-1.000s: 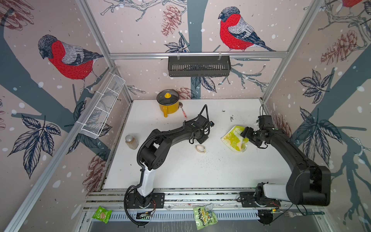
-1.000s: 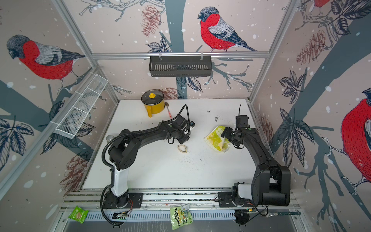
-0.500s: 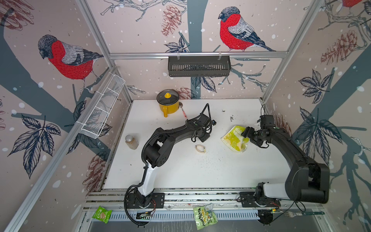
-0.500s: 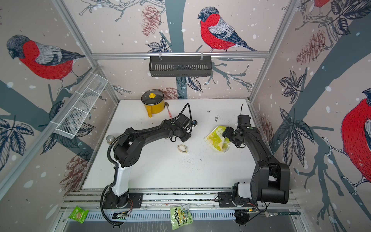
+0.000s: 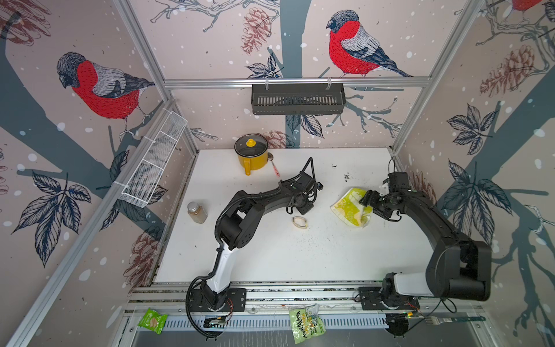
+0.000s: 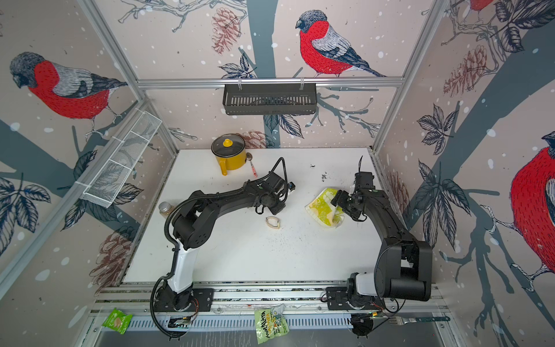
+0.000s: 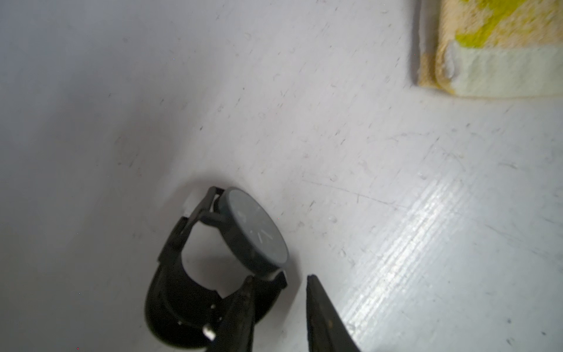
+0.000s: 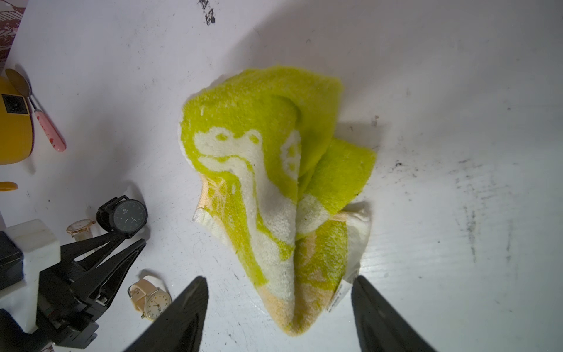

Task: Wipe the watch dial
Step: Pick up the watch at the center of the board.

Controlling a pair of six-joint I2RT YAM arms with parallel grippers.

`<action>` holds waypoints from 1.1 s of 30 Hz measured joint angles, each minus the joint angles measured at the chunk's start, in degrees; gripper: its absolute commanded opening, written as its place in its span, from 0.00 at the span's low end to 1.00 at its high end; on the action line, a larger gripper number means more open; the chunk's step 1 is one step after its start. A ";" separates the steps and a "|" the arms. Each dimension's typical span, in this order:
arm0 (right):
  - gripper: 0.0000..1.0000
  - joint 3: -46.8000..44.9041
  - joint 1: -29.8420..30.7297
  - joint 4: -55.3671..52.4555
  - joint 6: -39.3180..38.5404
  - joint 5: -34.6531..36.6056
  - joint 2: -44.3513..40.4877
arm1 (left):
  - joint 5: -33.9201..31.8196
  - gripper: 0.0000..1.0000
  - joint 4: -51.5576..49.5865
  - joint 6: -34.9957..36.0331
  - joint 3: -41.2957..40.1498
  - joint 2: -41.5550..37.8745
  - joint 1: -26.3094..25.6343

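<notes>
A black watch (image 7: 256, 231) with a dark dial (image 8: 129, 215) stands on its strap on the white table. My left gripper (image 7: 279, 277) is down at it with its jaws narrowed but still apart. One finger (image 7: 240, 307) reaches inside the strap loop, and the strap's end by the dial lies in the gap. In both top views the left gripper (image 5: 303, 207) covers the watch. A yellow-green cloth (image 8: 274, 170) lies crumpled to the right (image 5: 348, 207). My right gripper (image 8: 280, 279) is open, straddling the cloth's near end without touching it.
A beige watch (image 5: 299, 223) lies just in front of the left gripper, and a rose-gold watch (image 8: 80, 228) sits behind the black one. A yellow pot (image 5: 251, 154) and spoon (image 5: 274, 168) stand at the back, and a jar (image 5: 196, 211) at the left. Dark crumbs (image 5: 347, 177) dot the table.
My left gripper's jaws have narrowed around the black watch's strap, and the left wrist has shifted slightly back and right. The right arm has hardly moved.
</notes>
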 measured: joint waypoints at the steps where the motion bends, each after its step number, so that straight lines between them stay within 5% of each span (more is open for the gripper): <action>1: 0.76 0.00 0.00 0.02 0.00 0.00 0.00 | -0.02 0.33 0.04 0.00 0.28 0.15 0.00; 8: 0.76 -0.28 -0.07 -0.02 -0.02 0.00 -0.33 | -1.92 0.30 0.04 0.20 2.69 1.44 -0.04; 13: 0.76 -0.26 -0.48 0.00 -0.09 0.00 -0.55 | -2.78 0.00 -0.24 0.76 3.85 2.64 -0.09; 22: 0.73 -1.11 -0.63 0.31 -0.28 -2.16 -0.35 | -1.70 0.00 -1.29 0.85 2.91 -0.09 -0.09; 33: 0.72 -2.95 -0.13 4.37 -0.42 -6.01 3.10 | 5.73 0.00 19.06 1.05 -24.00 -25.75 -1.16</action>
